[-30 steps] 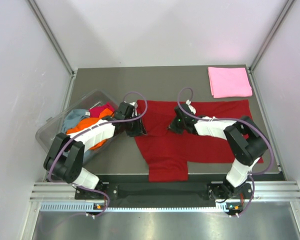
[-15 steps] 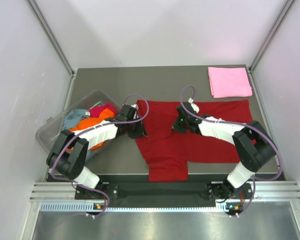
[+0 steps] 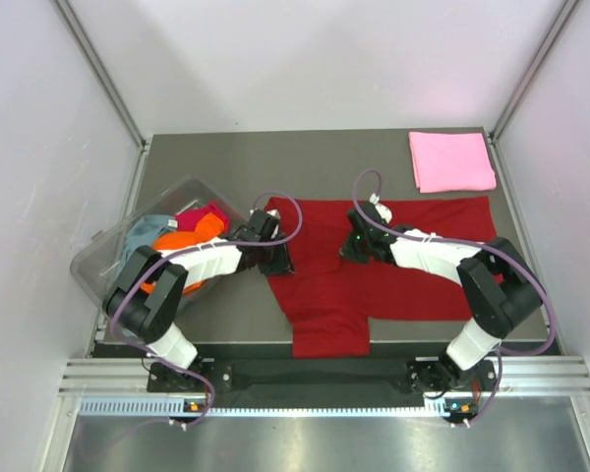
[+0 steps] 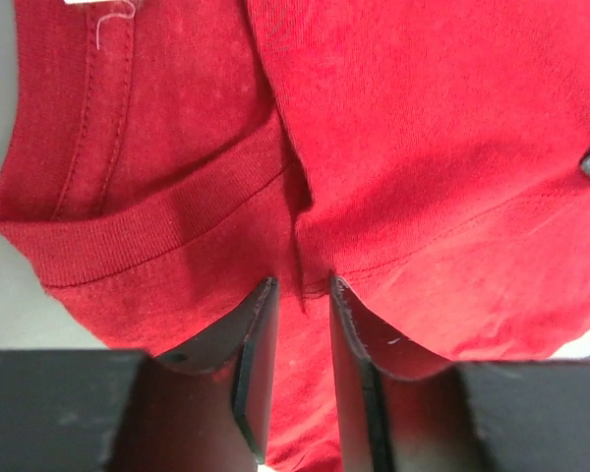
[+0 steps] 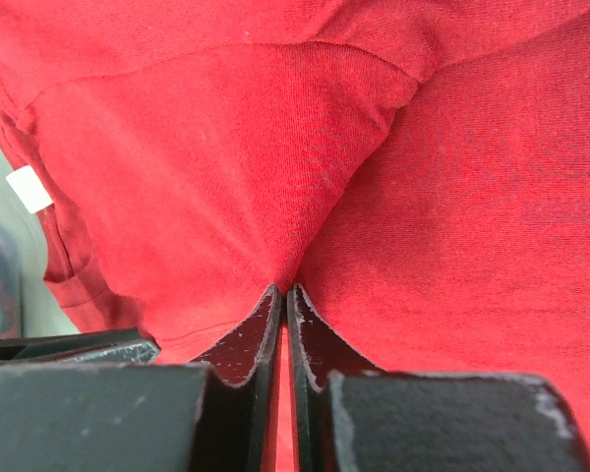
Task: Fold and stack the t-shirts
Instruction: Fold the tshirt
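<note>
A dark red t-shirt (image 3: 413, 265) lies spread across the table's middle, one sleeve hanging at the near edge. My left gripper (image 3: 276, 259) is at its left edge by the ribbed collar (image 4: 167, 221). Its jaws stand narrowly apart, closing on a fold of the red cloth (image 4: 300, 324). My right gripper (image 3: 352, 246) is on the shirt's middle, and in the right wrist view it (image 5: 283, 288) is shut tight on a raised pinch of red cloth. The white neck label (image 5: 29, 189) shows at the left. A folded light pink t-shirt (image 3: 450, 160) lies at the far right corner.
A clear plastic tub (image 3: 98, 264) lies tilted at the table's left. It holds orange (image 3: 182, 239), grey-blue (image 3: 147, 231) and magenta (image 3: 203, 214) shirts. White walls with metal posts enclose the table. A metal rail runs along the near edge.
My left gripper has moved right and nearer along the red shirt's left edge. My right gripper has shifted slightly right. The shirt has hardly moved.
</note>
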